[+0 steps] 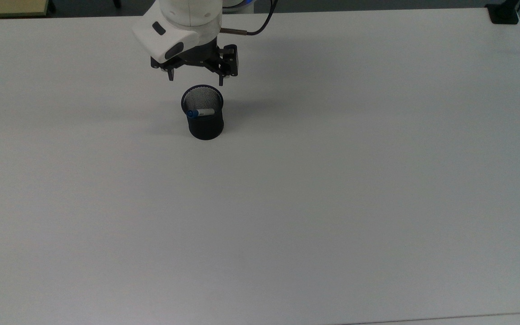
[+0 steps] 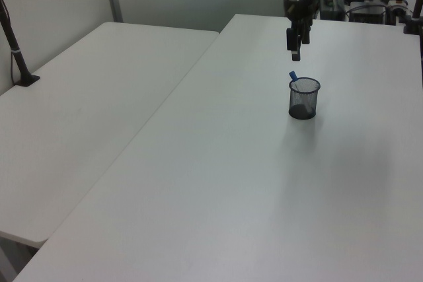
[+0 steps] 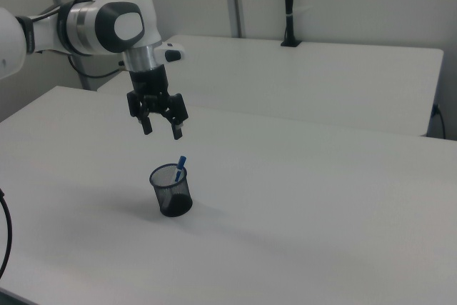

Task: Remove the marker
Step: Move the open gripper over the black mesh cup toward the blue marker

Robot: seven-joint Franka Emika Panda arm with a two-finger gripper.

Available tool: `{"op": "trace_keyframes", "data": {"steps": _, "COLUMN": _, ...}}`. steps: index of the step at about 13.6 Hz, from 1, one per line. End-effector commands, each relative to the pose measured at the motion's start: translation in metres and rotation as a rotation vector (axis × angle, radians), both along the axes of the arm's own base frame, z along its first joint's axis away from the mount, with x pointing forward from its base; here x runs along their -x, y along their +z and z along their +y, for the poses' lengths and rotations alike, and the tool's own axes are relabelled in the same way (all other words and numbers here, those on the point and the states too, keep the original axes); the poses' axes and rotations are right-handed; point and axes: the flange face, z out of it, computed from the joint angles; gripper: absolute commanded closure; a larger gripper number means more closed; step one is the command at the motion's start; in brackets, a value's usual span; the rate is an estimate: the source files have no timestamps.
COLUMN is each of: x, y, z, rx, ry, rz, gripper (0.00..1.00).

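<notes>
A black mesh cup (image 1: 202,118) stands upright on the white table (image 1: 332,189). The marker (image 1: 200,112) leans inside it, white barrel with a blue cap, and the cap pokes above the rim (image 2: 293,75) (image 3: 181,166). My gripper (image 1: 197,80) hangs open above the table, just beyond the cup's far rim in the top view. In the right view the gripper (image 3: 163,132) is above and slightly left of the cup (image 3: 171,191), with nothing between its fingers. In the left view the gripper (image 2: 292,49) hovers just above the blue cap.
A second white table (image 2: 79,117) adjoins on the left view's left, with a black clamped post (image 2: 18,51) at its edge. A black clamp (image 1: 503,13) sits at the top view's upper right table corner. A cable (image 1: 260,25) trails behind the arm.
</notes>
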Motion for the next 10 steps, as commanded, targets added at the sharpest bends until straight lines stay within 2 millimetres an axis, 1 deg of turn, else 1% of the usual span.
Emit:
{"op": "trace_keyframes", "data": {"steps": 1, "x": -0.0093, "y": -0.0125, "z": -0.0005, "rx": 0.032, "ry": -0.025, "rz": -0.037, "gripper": 0.0}}
{"op": "trace_keyframes", "data": {"steps": 3, "x": -0.0112, "y": -0.0123, "z": -0.0044, "rx": 0.038, "ry": -0.055, "rz": -0.052, "gripper": 0.0}}
{"op": "trace_keyframes", "data": {"steps": 6, "x": -0.0167, "y": -0.0182, "z": -0.0072, "rx": 0.037, "ry": -0.079, "rz": -0.078, "gripper": 0.0}}
{"op": "trace_keyframes", "data": {"steps": 10, "x": -0.0189, "y": -0.0154, "z": -0.0097, "rx": 0.038, "ry": -0.089, "rz": -0.097, "gripper": 0.0}}
